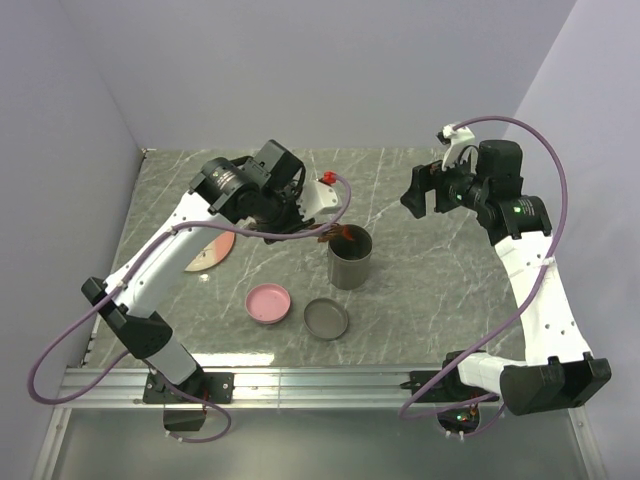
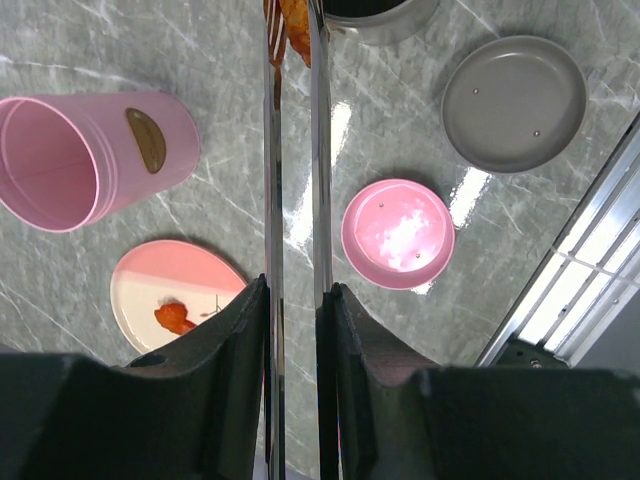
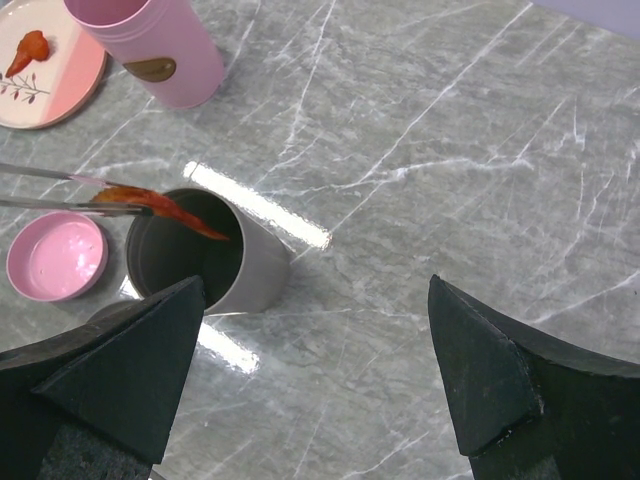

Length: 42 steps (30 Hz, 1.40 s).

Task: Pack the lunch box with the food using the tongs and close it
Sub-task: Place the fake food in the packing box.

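1. The left jaws were closed partway onto the tongs (image 2: 318, 160), clamped down low on the two silver arms. I judged that grip low on the arms was what kept the far tips squeezed together.
2. The tips had an orange-red shrimp piece (image 3: 165, 207) pinched between them. It hung right over the open mouth of the grey lunch box canister (image 3: 255, 275), above the rim and not yet inside. That looked like the spot to let it drop straight in.
3. The right jaws were spread as wide as they go with nothing in them. They hovered above the surface (image 3: 450, 150), off to the right and well apart from the canister. My read: parked out of the tongs' way until closing time.
4. One more shrimp piece (image 2: 174, 317) sat on the pink-and-cream plate (image 2: 180, 270), so packing wasn't finished.
5. The pink canister (image 2: 150, 140) stood open near the plate. The pink lid (image 2: 397, 232) and grey lid (image 2: 513, 102) lay flat beside each other on the near side. Both were off, so closing hadn't started.
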Motion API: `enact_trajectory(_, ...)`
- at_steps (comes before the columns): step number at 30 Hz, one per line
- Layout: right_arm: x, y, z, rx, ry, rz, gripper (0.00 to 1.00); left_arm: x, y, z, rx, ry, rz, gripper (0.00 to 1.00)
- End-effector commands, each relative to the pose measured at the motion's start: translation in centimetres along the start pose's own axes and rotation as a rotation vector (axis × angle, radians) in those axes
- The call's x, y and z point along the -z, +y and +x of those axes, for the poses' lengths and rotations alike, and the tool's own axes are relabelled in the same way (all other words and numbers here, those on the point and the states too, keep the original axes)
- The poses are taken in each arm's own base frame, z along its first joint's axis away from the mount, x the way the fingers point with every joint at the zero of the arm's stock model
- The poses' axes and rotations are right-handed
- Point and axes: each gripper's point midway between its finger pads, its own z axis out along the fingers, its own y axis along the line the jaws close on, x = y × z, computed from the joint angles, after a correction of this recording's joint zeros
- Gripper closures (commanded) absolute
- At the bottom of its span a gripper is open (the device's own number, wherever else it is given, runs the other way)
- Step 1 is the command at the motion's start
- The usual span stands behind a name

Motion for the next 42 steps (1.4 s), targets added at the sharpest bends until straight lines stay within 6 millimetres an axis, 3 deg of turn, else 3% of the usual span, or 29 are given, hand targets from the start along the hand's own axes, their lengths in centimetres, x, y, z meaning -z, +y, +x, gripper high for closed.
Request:
enact_trajectory(1, 1.6, 0.2, -1.8, 0.027, -0.063, 0.011, 0.01, 1.2, 0.2, -1.6, -0.004, -0.048, -0.036, 1.0)
enact_trajectory(10, 1.7, 0.1, -1.8, 0.027, -0.064, 0.009, 0.01, 0.9, -0.7, -3.1, -0.036, -0.063, -0.025, 1.0)
enact_trajectory(18, 1.6, 0.1, -1.6, 0.028, -0.061, 0.007, 0.01, 0.1, -1.0, -2.9, -0.042, -0.041, -0.013, 0.97)
enact_trajectory(21, 1.6, 0.0, -1.5, 0.027, -0.059, 0.011, 0.01, -0.1, -0.9, -3.1, -0.039, -0.044, -0.014, 0.92)
enact_trajectory(29, 1.5, 0.0, -1.4, 0.024, -0.057, 0.008, 0.01, 0.3, -0.8, -3.9, -0.022, -0.085, -0.024, 0.63)
enact_trajectory(35, 1.4, 0.0, -1.3, 0.018, -0.055, 0.006, 0.01, 1.0, -0.9, -4.3, 0.004, -0.126, -0.03, 0.52)
enact_trajectory(39, 1.4, 0.1, -1.4, 0.021, -0.059, 0.005, 0.01, 2.2, 0.0, -5.0, 0.049, -0.184, -0.041, 0.51)
enact_trajectory(41, 1.4, 0.0, -1.3, 0.021, -0.055, 0.009, 0.01, 3.5, 1.4, -5.3, 0.108, -0.236, -0.051, 0.52)
enact_trajectory(42, 1.4, -0.1, -1.3, 0.024, -0.055, 0.009, 0.01, 4.7, 3.0, -4.9, 0.157, -0.266, -0.082, 0.52)
